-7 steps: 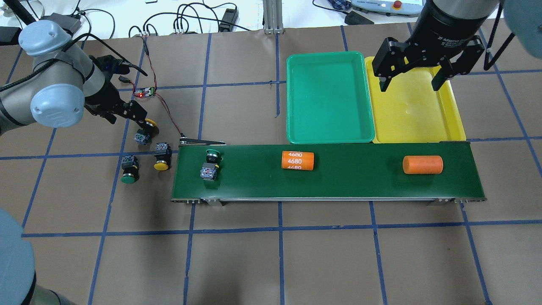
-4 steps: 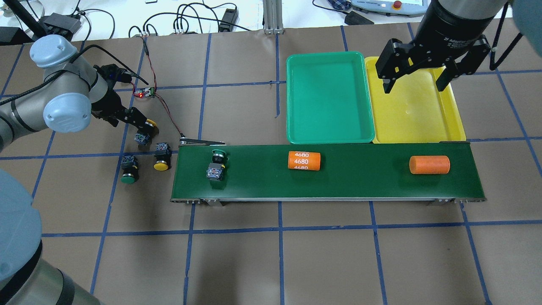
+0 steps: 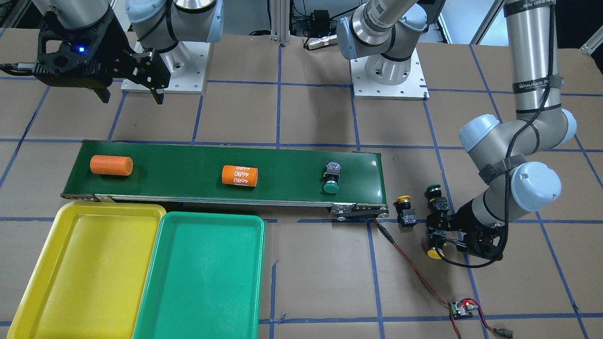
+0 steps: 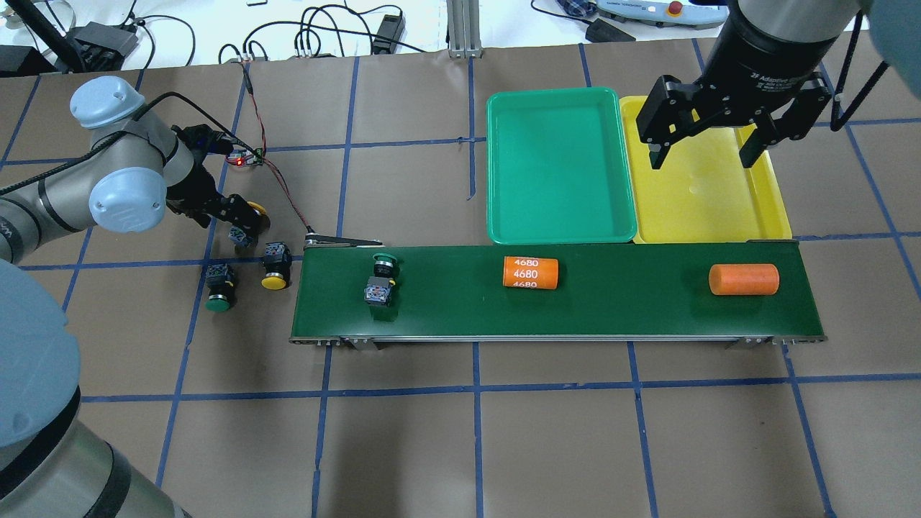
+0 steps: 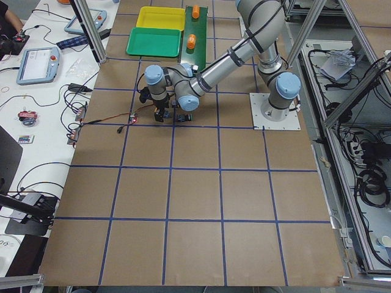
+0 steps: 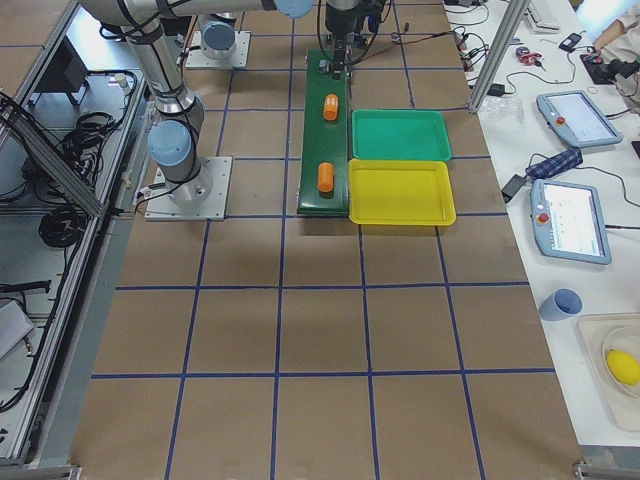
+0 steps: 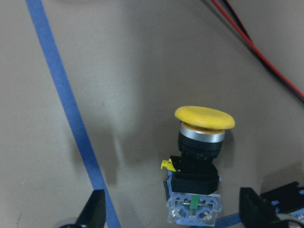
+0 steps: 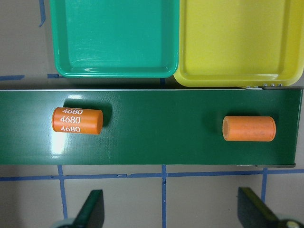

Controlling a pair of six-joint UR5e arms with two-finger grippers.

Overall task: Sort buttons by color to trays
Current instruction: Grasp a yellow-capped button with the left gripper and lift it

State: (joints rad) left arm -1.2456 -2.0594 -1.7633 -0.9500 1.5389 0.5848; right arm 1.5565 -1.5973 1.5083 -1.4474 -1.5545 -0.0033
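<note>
The left gripper [image 7: 174, 212] is spread wide on either side of a yellow-capped button [image 7: 199, 142], which lies on the table and touches neither finger. Near it lie a second yellow button [image 4: 275, 267] and a green-capped button [image 4: 218, 286]. A second green button [image 4: 380, 282] lies on the belt [image 4: 633, 309], making four buttons in all. Two orange cylinders [image 4: 530, 273] [image 4: 743, 280] also lie on the belt. Beside it are two trays, the green tray [image 4: 557, 173] and the yellow tray [image 4: 705, 208]. The right gripper [image 4: 704, 150] hangs spread, holding nothing.
</note>
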